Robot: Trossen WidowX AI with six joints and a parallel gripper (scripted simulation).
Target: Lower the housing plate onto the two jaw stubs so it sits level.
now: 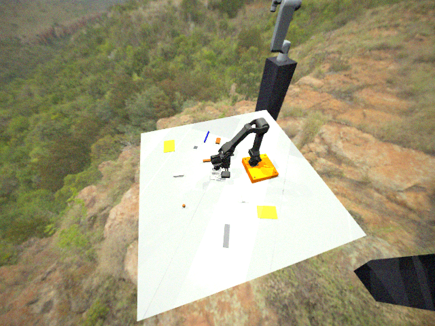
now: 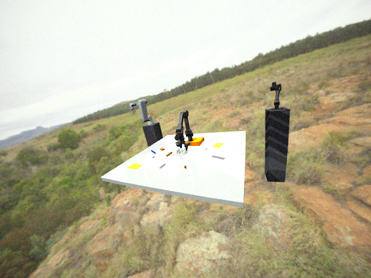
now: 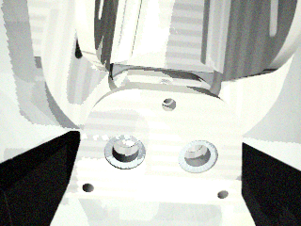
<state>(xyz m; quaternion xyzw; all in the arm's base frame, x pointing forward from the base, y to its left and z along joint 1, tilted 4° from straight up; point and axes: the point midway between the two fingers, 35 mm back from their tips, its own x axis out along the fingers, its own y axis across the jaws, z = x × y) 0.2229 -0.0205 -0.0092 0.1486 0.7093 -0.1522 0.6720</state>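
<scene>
Pincer (image 1: 221,172) (image 2: 181,147) (image 3: 156,143) clamped on the white plate (image 1: 215,178) (image 3: 162,127), over the pale assembly near the middle of the desk (image 1: 182,245) (image 2: 209,185). Lowering seems in hand; next, line up both ringed holes, seat it level, then let go.

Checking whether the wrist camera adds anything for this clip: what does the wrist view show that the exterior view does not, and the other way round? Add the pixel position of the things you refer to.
Only the wrist view shows the two ringed holes and three small holes in the white housing plate (image 3: 162,176).

Only the exterior view shows the orange block (image 2: 196,141), the two yellow squares (image 2: 134,166) (image 2: 217,145) and the blue bar (image 2: 153,152).

Both show the gripper (image 2: 182,148) (image 3: 156,143), its fingers on either side of the plate in the wrist view.
</scene>
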